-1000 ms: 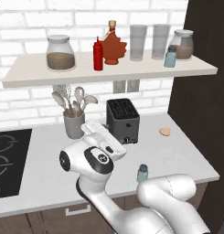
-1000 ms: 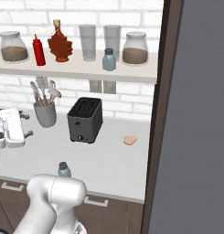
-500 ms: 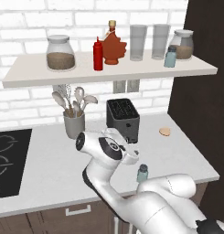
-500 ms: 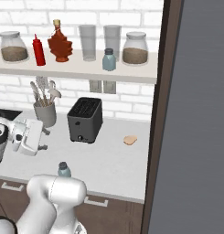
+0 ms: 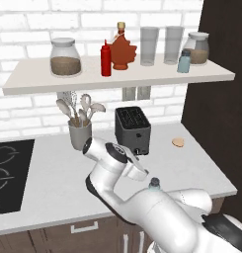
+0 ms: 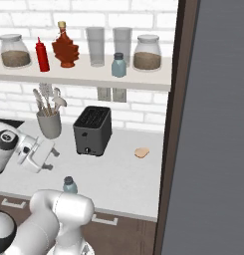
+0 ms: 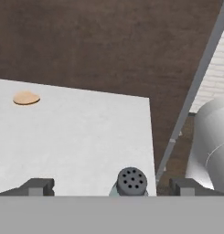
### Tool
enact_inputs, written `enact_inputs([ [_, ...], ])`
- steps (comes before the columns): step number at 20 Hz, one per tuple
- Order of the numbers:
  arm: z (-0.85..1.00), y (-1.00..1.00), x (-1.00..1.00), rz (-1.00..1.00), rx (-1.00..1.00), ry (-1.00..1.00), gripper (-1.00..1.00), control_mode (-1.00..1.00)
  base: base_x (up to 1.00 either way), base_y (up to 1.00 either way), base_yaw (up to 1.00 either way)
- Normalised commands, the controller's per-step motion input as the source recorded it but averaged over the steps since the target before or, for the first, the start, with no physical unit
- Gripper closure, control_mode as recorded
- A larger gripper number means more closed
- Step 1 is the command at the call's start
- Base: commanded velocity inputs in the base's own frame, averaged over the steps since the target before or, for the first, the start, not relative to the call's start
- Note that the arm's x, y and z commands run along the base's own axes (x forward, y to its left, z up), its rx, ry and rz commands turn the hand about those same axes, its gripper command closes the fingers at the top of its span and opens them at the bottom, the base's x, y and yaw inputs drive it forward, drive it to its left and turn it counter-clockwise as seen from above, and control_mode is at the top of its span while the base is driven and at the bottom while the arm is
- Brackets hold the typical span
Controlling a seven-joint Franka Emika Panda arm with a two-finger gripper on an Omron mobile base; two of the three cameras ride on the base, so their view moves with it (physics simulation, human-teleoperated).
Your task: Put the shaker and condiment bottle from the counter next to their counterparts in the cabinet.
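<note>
The shaker (image 7: 131, 182) stands upright, cap up, near the counter's (image 7: 86, 137) front edge. The gripper (image 7: 111, 186) is spread wide on either side of it, grasping nothing.

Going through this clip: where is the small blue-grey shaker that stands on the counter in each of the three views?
Left base view: the small blue-grey shaker with a grey cap stands low, right of centre, beside the white arm.
Right base view: lower left, at the counter's front edge.
Hand view: bottom centre, perforated cap up.
Shared landmark: the small tan round piece on the counter.
</note>
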Motion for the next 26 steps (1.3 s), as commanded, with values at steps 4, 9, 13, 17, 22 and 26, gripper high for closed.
enact_inputs([
  [4,-0.47,0.00,0.00,0.00,0.00,-0.03,-1.00,-1.00,0.00,0.00,0.00],
  [9,-0.56,-0.12,-0.11,0.00,0.00,-0.03,-1.00,-1.00,0.00,0.00,0.00],
  [13,-0.10,-0.03,-0.11,0.00,0.00,0.00,-1.00,-1.00,0.00,0.00,0.00],
  [17,-0.15,-0.08,-0.03,0.00,0.00,0.00,-1.00,-1.00,0.00,0.00,0.00],
  [22,-0.17,-0.10,-0.02,0.00,0.00,0.00,-1.00,-1.00,0.00,0.00,0.00],
  [26,-0.22,-0.09,0.00,0.00,0.00,0.02,-1.00,-1.00,0.00,0.00,0.00],
])
